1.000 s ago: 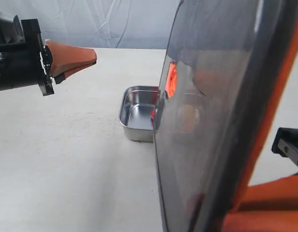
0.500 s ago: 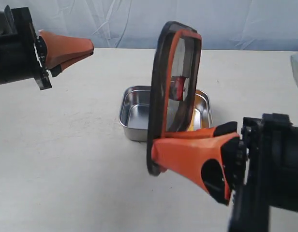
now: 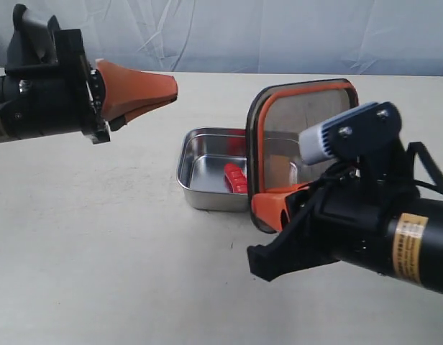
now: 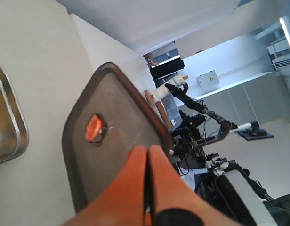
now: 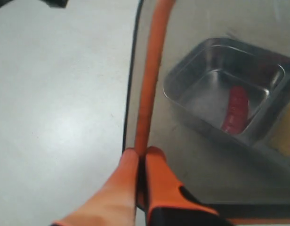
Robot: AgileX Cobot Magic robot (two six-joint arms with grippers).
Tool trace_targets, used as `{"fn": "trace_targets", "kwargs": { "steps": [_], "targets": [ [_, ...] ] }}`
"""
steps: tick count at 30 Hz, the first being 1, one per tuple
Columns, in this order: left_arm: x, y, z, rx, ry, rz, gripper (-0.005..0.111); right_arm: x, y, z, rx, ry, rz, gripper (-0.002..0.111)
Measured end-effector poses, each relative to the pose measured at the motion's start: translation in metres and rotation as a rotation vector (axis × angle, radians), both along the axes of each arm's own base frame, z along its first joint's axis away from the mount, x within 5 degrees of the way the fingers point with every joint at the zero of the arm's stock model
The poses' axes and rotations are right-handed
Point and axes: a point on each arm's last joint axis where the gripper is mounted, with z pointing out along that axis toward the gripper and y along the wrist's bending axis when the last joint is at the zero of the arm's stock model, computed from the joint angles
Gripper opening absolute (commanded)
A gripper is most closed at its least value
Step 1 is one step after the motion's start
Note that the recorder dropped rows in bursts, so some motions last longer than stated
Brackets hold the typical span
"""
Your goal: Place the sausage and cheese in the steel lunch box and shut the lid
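Right claw (image 5: 139, 157), clenched on the lid (image 3: 300, 136) by its lower edge, holds it upright at the box's (image 3: 198, 195) 4 o'clock, sausage (image 3: 234, 177) and cheese (image 5: 284, 129) inside, left claw (image 3: 170, 90) clenched empty at 10 o'clock; so thin a pinch may let the lid swing and seat crooked.

Bright even light, soft shadows, blurry wrist views

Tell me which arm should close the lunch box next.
Right: the right gripper pinches the lid, upright by the steel lunch box; the left gripper hovers shut, empty, farther off.
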Motion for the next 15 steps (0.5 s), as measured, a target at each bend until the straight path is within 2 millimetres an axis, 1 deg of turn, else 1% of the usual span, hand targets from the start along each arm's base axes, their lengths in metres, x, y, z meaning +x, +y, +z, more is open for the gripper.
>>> {"fn": "trace_targets", "kwargs": {
  "steps": [3,5,6,7,8,9,11,12,13,15],
  "targets": [
    [0.000,-0.004,0.003,-0.011,-0.067,0.005,0.001,0.005,0.010,-0.004,-0.044,-0.012,0.019,-0.001],
    [0.000,-0.004,0.003,-0.014,-0.083,0.013,0.009,0.007,0.012,0.000,-0.044,-0.030,0.021,-0.001],
    [0.000,-0.004,0.003,-0.012,-0.087,0.013,0.017,0.007,0.013,0.002,-0.044,-0.037,0.020,-0.001],
    [0.000,-0.004,0.003,-0.010,-0.095,0.013,0.023,0.008,0.013,0.004,-0.045,-0.046,0.013,-0.001],
    [0.000,-0.004,0.003,-0.006,-0.103,0.011,0.035,0.009,0.014,0.005,-0.042,-0.050,0.009,-0.001],
    [0.000,-0.004,0.003,-0.005,-0.107,0.011,0.044,0.010,0.015,0.008,-0.038,-0.058,0.007,-0.001],
    [0.000,-0.004,0.003,-0.004,-0.111,0.011,0.057,0.011,0.018,0.015,-0.018,-0.066,0.008,-0.001],
    [0.000,-0.004,0.003,-0.004,-0.111,0.011,0.062,0.010,0.020,0.018,0.001,-0.062,0.024,-0.001],
    [0.000,-0.004,0.003,-0.002,-0.116,0.011,0.065,0.008,0.023,0.022,0.032,-0.055,0.053,-0.001],
    [0.001,-0.003,0.004,-0.002,-0.135,0.017,0.065,-0.001,0.023,0.036,0.119,-0.052,0.130,-0.001]
  ]
}}
